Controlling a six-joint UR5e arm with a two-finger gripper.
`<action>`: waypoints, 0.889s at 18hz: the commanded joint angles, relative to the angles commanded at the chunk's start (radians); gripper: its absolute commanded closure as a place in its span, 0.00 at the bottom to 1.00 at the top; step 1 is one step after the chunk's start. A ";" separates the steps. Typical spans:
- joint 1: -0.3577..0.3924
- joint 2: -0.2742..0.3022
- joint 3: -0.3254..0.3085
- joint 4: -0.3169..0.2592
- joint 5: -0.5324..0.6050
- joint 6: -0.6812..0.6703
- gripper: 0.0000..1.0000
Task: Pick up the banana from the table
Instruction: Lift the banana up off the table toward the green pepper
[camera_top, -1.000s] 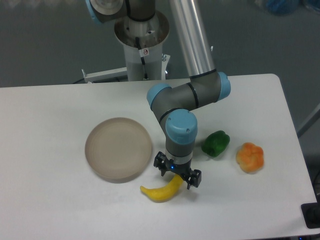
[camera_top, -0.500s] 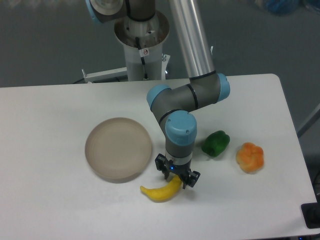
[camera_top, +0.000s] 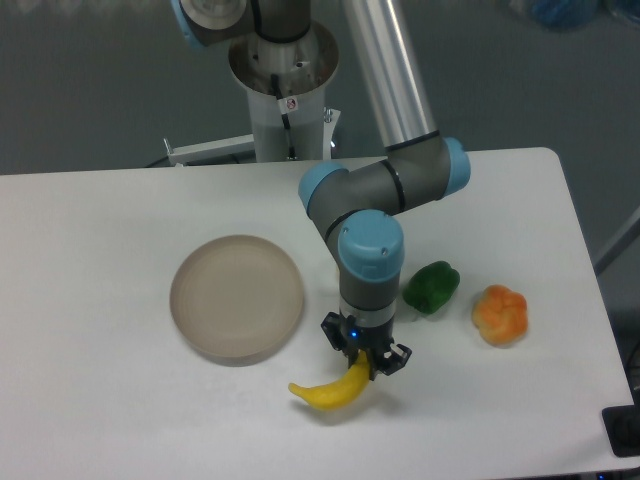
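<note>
From where I'm standing the claw (camera_top: 364, 356) is pinched on the upper end of the banana (camera_top: 332, 387), which hangs just right of the round beige plate (camera_top: 237, 297). Green pepper (camera_top: 431, 286) and orange fruit (camera_top: 499, 313) sit further right on the white table (camera_top: 90, 400).

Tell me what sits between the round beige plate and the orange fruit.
In the fixed camera view, the gripper, closed on the banana, and the green pepper lie between the plate and the orange fruit.

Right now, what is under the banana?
Under the banana only the white table shows, with a faint shadow beside the fruit. The end effector covers its upper end, so whether the banana touches the table cannot be told.
</note>
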 joint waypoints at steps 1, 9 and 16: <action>0.011 0.014 0.008 -0.012 0.000 0.035 0.70; 0.083 0.097 0.061 -0.160 0.018 0.196 0.69; 0.124 0.124 0.069 -0.190 0.112 0.304 0.69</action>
